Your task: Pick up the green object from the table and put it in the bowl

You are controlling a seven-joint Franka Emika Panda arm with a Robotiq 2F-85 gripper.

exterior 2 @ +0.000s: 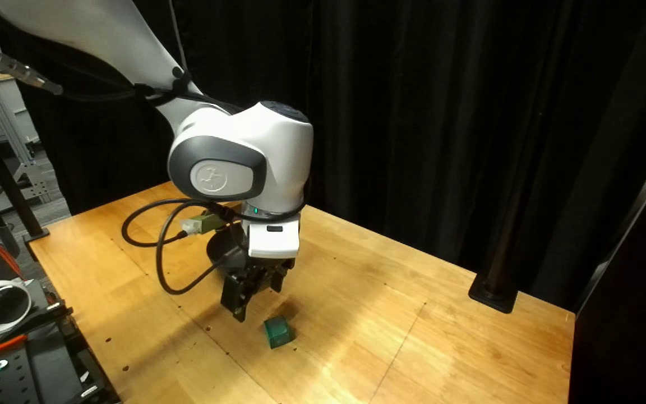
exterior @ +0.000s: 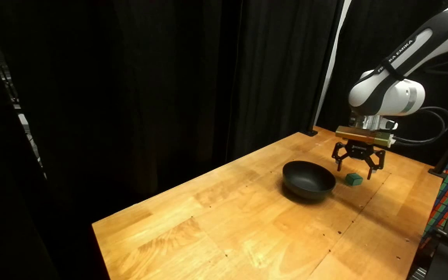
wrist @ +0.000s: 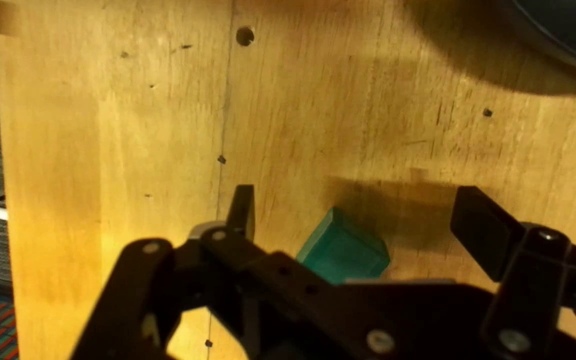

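Observation:
The green object is a small dark green block (exterior: 353,179) resting on the light wooden table (exterior: 239,225). It also shows in an exterior view (exterior 2: 278,332) and in the wrist view (wrist: 345,250), where the gripper body hides its near part. My gripper (exterior: 354,170) is open and empty, above the table near the block. In the wrist view the block lies between the spread fingers (wrist: 358,217), turned at an angle to them, touching neither. The black bowl (exterior: 308,179) stands upright beside the block. The arm partly hides it in an exterior view (exterior 2: 221,248), and only its edge shows in the wrist view (wrist: 565,37).
Black curtains (exterior: 161,97) hang behind the table. A post with a black base (exterior 2: 493,292) stands at the table edge. A loose cable (exterior 2: 160,252) hangs from the wrist. A black cart (exterior 2: 54,359) with items on it stands beside the table.

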